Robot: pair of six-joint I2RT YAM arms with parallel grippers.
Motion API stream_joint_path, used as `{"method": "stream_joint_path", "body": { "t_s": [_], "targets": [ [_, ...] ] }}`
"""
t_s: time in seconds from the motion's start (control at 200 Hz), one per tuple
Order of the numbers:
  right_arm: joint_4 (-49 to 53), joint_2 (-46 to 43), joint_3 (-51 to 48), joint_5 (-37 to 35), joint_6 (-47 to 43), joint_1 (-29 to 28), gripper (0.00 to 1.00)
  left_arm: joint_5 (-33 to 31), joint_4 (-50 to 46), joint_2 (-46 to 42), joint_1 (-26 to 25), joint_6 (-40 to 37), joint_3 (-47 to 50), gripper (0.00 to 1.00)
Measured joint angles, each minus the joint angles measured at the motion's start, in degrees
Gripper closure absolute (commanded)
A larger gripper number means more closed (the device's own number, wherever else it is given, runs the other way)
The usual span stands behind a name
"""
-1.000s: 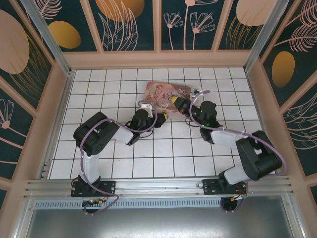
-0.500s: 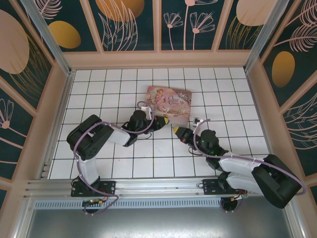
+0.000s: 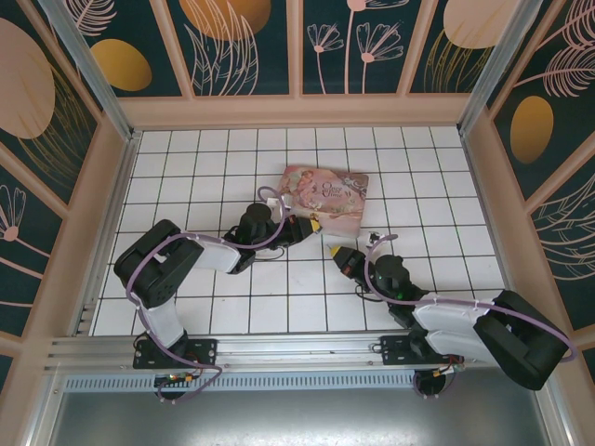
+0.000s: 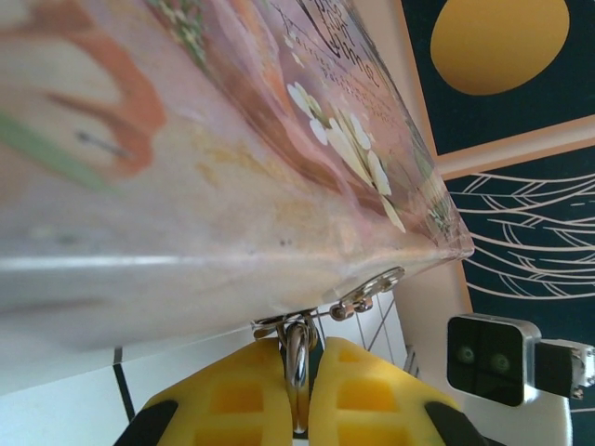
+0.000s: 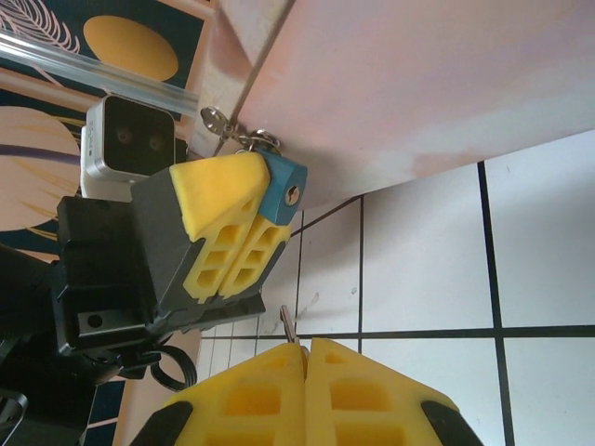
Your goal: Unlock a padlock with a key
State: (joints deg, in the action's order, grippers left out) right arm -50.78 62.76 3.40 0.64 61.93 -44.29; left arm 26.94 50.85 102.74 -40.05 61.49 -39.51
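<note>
The pink tin box (image 3: 325, 197) carries a few lines of curly dark script on its lid, too small to read from above, blurred and cut off in the left wrist view; nothing legible

Pink pic-printed tin box (image 3: 325, 195) is seen lying flat on white tiled floor (image 3: 307, 288), askew to the dark grid lines. Its near edge is found just ahead of left gripper (image 3: 314, 225) and ahead of right gripper (image 3: 332, 249), a bit further off. Dark teal wall panels (image 3: 251, 46) w/ gold ovals & pale plant outlines are set well beyond the tin. An alu rail (image 3: 297, 351) is fixed well behind both tools.
</note>
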Motion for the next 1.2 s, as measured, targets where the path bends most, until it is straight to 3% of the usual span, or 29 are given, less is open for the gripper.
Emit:
{"method": "stream_joint_path", "body": {
  "t_s": [0.48, 1.201],
  "targets": [
    [-1.6, 1.7, 0.5, -2.6, 1.7, -0.1, 1.0, 4.3, 3.1, -0.5, 0.0, 7.8, 0.0, 1.0],
    [-3.9, 5.0, 3.1, -2.6, 2.1, -0.1, 1.0, 4.1, 1.0, -0.5, 0.0, 6.2, 0.0, 1.0]
  ]
}}
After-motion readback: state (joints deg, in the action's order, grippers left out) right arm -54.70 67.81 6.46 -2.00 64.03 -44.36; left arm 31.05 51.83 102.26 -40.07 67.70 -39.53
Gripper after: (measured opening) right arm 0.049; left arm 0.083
